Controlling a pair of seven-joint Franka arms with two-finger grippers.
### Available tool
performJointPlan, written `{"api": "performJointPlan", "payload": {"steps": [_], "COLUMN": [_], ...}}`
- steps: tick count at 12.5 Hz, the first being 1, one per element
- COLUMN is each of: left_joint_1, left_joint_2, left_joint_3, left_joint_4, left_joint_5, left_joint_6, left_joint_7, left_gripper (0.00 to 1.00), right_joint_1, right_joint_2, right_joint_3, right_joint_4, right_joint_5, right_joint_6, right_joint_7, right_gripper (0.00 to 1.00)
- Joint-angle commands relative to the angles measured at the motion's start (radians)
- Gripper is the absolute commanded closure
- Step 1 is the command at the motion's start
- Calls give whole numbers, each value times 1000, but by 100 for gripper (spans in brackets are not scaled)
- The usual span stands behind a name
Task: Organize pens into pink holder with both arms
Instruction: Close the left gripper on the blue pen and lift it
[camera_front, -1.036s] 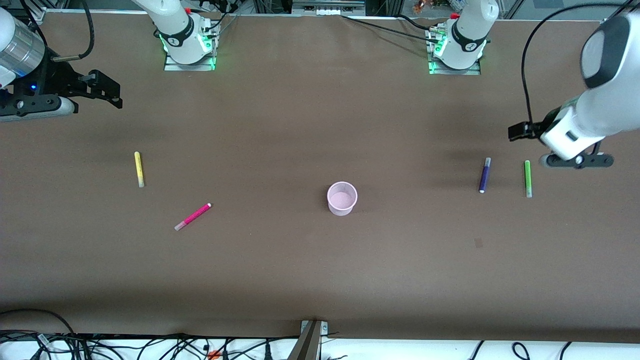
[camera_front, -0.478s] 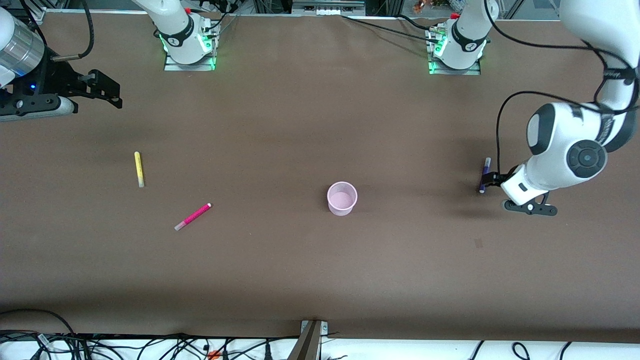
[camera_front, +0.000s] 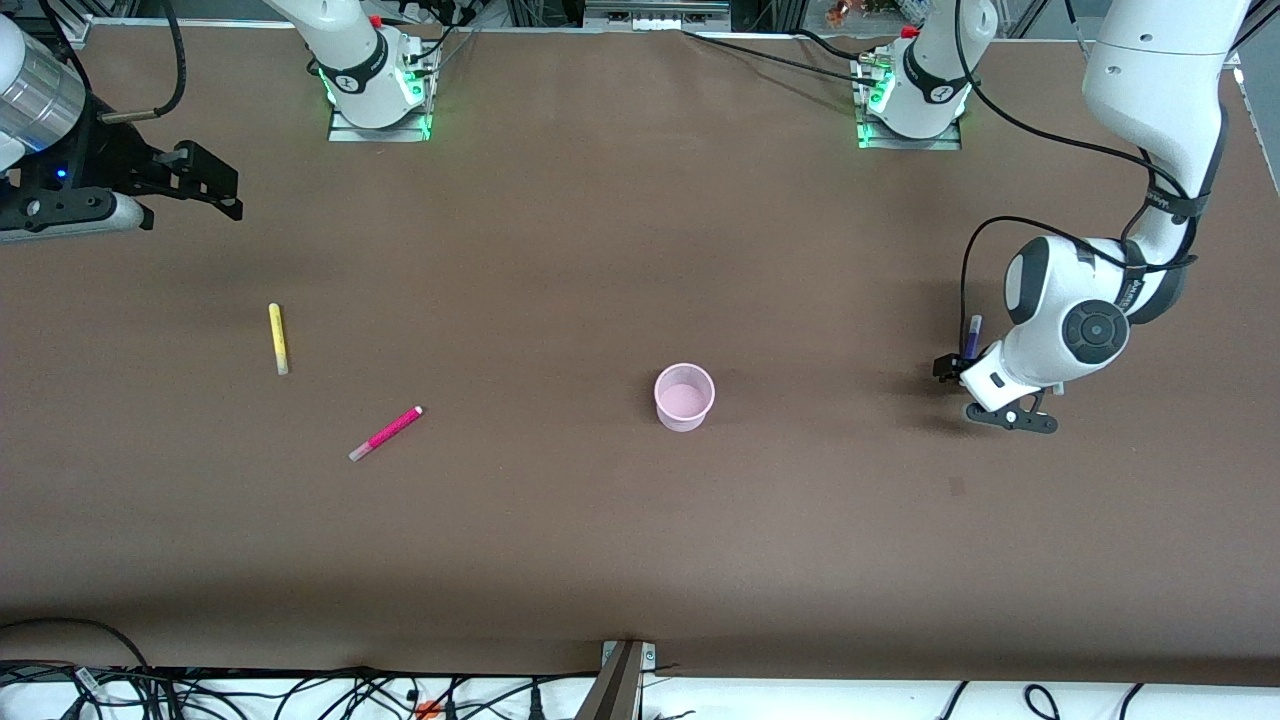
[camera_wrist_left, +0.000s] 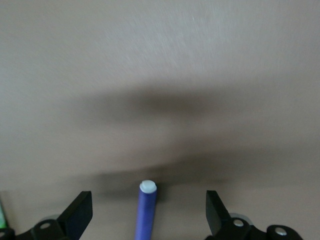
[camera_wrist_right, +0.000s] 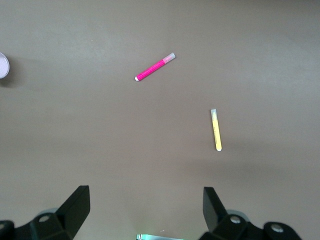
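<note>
Here we see the brown table with both arms' bases along its edge farthest from the front camera. The left arm bends down at its own end of the table, and the left gripper hangs low over the purple pen. In the left wrist view we find the gripper with its fingers spread wide, the purple pen lying on the table between them and touching neither one. At the very edge of that view we catch a sliver of green, too little for us to name.

The right arm waits at its own end of the table, and the right gripper is up over bare table, on the bases' side of the yellow pen. The right wrist view shows its fingers held well apart, with nothing between them.

The pink holder stands upright near the middle of the table, and we see no pen in it. The magenta pen lies slanted, nearer to the front camera than the yellow pen and between it and the holder. In the right wrist view we pick out the magenta pen, the yellow pen and a bit of the holder at the edge.
</note>
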Motion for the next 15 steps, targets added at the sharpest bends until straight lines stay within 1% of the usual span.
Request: {"api": "performJointPlan", "payload": {"steps": [1, 2, 3, 4, 5, 6, 8, 11, 12, 13, 14, 15], "left_joint_1": [-6, -9, -9, -9, -9, -9, -9, -7, -7, -7, -9, -9], "left_joint_2": [-1, 2, 4, 4, 5, 8, 21, 36, 35, 33, 31, 28], "left_joint_3": [2, 0, 0, -1, 0, -1, -3, -3, -3, -3, -4, -9], "left_joint_4": [-24, -24, -25, -25, -24, -24, -24, -24, -24, -18, 1, 52], "left_joint_5": [20, 60, 104, 123, 126, 126, 126, 126, 126, 122, 108, 90], "left_joint_6": [13, 12, 6, 2, -1, -1, 1, 1, 1, -14, -77, -170], "left_joint_7": [17, 15, 15, 14, 15, 15, 15, 17, 15, -4, -11, -12], "left_gripper": [0, 0, 7, 29, 45, 58, 65, 97, 100, 100, 100, 100], "right_joint_1": [6, 6, 6, 6, 8, 6, 6, 6, 6, 6, 6, 8], "right_joint_2": [-3, -3, -3, -3, -3, -3, -3, -1, -1, -1, -1, -1], "right_joint_3": [3, 3, 3, 3, 3, 3, 3, 3, 3, 3, 3, 3], "right_joint_4": [9, 9, 9, 9, 9, 9, 9, 9, 9, 9, 9, 9], "right_joint_5": [-15, -15, -15, -15, -15, -15, -15, -15, -15, -15, -15, -15], "right_joint_6": [3, 3, 3, 3, 3, 3, 3, 1, -2, -5, -5, -5], "right_joint_7": [2, 2, 2, 2, 2, 4, 6, 4, 4, 4, 4, 4], "right_gripper": [0, 0, 0, 0, 0, 0, 0, 0, 0, 0, 0, 0]}}
